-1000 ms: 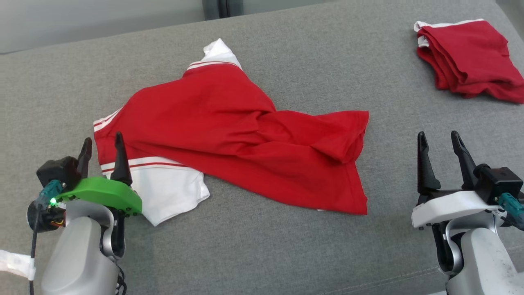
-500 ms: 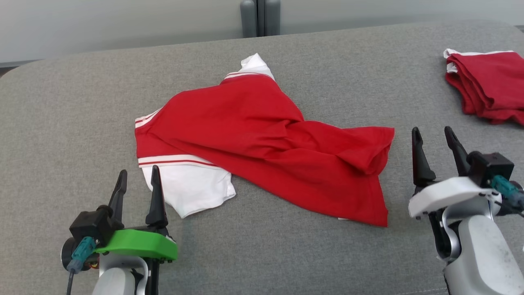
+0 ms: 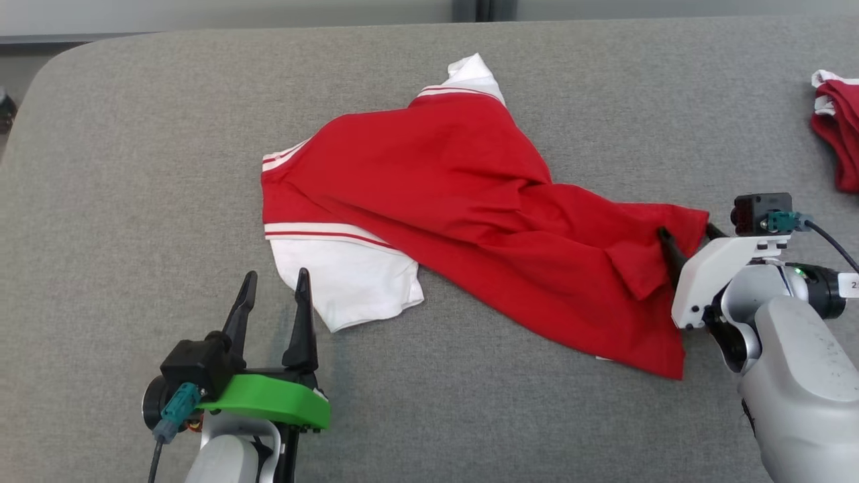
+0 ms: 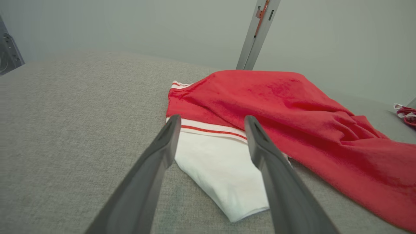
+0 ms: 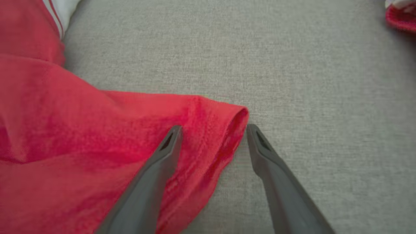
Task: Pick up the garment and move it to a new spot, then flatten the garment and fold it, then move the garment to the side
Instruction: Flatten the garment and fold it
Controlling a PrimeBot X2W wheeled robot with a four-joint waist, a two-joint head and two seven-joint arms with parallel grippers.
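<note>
The garment (image 3: 470, 201) is a red shirt with white, red-striped sleeves, lying crumpled on the grey cushion (image 3: 134, 168). My left gripper (image 3: 275, 295) stands open just short of the near white sleeve (image 4: 214, 159), apart from it. My right gripper (image 3: 684, 235) is open at the shirt's right hem. In the right wrist view the right gripper (image 5: 213, 130) straddles the folded red hem edge (image 5: 227, 130), one finger over the cloth and the other over bare cushion. Whether the fingers touch the cloth I cannot tell.
A second red garment (image 3: 835, 134) lies folded at the far right edge of the cushion, also in the left wrist view (image 4: 406, 113). A grey post (image 4: 256, 35) stands behind the cushion against a pale wall. Bare cushion spreads left of the shirt.
The head camera has turned left, shifting the whole picture right. My right gripper has swung in from beside the shirt to its right hem. The left gripper stays open near the white sleeve.
</note>
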